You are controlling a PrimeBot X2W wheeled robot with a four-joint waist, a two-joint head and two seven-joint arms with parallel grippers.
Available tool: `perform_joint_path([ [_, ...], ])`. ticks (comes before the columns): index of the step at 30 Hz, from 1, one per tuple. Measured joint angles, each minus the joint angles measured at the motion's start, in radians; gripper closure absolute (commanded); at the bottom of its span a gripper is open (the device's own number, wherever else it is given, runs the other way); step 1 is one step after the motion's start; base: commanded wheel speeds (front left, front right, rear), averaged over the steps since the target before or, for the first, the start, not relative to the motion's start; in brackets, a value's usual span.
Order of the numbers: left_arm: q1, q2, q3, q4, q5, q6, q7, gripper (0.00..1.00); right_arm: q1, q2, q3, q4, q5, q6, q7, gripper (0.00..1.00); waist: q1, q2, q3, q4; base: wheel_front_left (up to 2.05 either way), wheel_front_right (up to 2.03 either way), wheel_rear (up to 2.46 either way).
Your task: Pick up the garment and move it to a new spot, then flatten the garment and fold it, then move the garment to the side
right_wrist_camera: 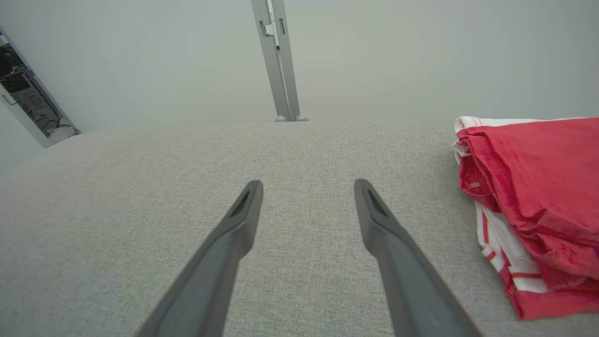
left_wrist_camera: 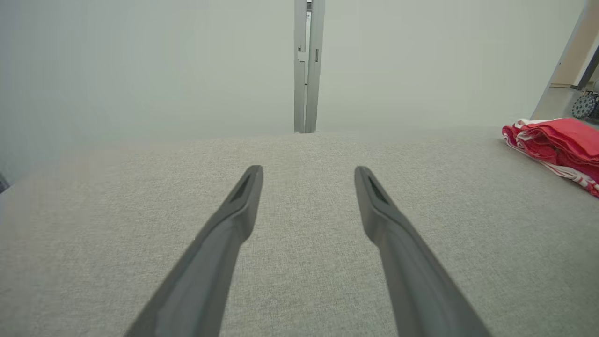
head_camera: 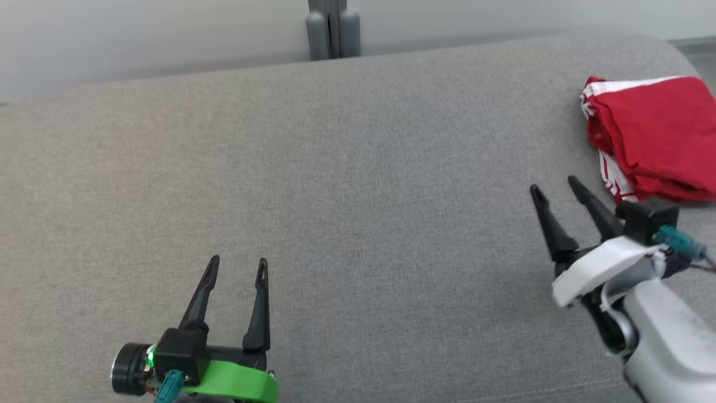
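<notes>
A: Right gripper (head_camera: 552, 183) first. What do we log?
B: Released. Its two dark fingers are spread, with nothing between them but grey cloth. In the head view they slant up and to the left.
A: The arm behind it?
B: A pale forearm (head_camera: 671, 341) comes in from the lower right corner. It has a white wrist shell and a black block with a teal plug. We cannot tell whether the fingertips touch the surface (head_camera: 358, 168).
A: Left gripper (head_camera: 239, 260)?
B: Also released, fingers parted and empty. They point almost straight up the head view, toward the far edge. There is a green band at the wrist and a small green light beside it. It sits at the lower left, well apart from the right one.
A: Now the garment (head_camera: 654, 134).
B: Red with white striped trim, folded into a layered bundle. It lies at the far right end of the surface, just beyond and to the right of the right gripper, apart from its fingertips.
A: Heading?
B: We note the stacked fold edges face left, toward the middle of the surface. A white band runs along the far edge. In the right wrist view the long axis runs near to far down the right side, a little slanted. The frame cuts off its right end, so we hold that loosely.
A: Beyond it?
B: A grey post (head_camera: 333, 28) stands behind the far edge, near the middle, against a pale wall (head_camera: 140, 39).
</notes>
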Motion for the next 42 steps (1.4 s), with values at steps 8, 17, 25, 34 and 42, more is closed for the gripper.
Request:
perform_joint_path([
  [8, 0.057, 0.000, 0.052, -0.014, -0.038, 0.043, 0.000, 0.00, 0.199, 0.163, -0.119, -0.142, -0.196, 0.000, -0.001, 0.00, 0.0000, 0.0000, -0.098, 0.007, 0.00, 0.00, 0.00],
  [17, 0.109, 0.000, 0.097, -0.072, -0.050, 0.043, 0.000, 0.00, 0.323, 0.264, -0.194, -0.259, -0.306, 0.000, -0.001, 0.00, 0.0000, 0.0000, -0.159, -0.005, 0.00, 0.00, 0.00],
  [25, 0.140, 0.000, 0.111, -0.072, -0.057, 0.030, 0.000, 0.00, 0.386, 0.289, -0.209, -0.285, -0.325, 0.000, -0.001, 0.00, 0.0000, 0.0000, -0.185, -0.014, 0.00, 0.00, 0.00],
  [34, 0.151, -0.001, 0.114, -0.059, -0.062, 0.025, 0.000, 0.00, 0.388, 0.294, -0.215, -0.292, -0.327, 0.000, -0.001, 0.00, 0.0000, 0.0000, -0.190, -0.019, 0.00, 0.00, 0.00],
  [42, 0.151, -0.001, 0.115, -0.046, -0.054, 0.020, 0.000, 0.00, 0.388, 0.298, -0.223, -0.295, -0.330, 0.000, -0.001, 0.00, 0.0000, 0.0000, -0.186, -0.017, 0.00, 0.00, 0.00],
])
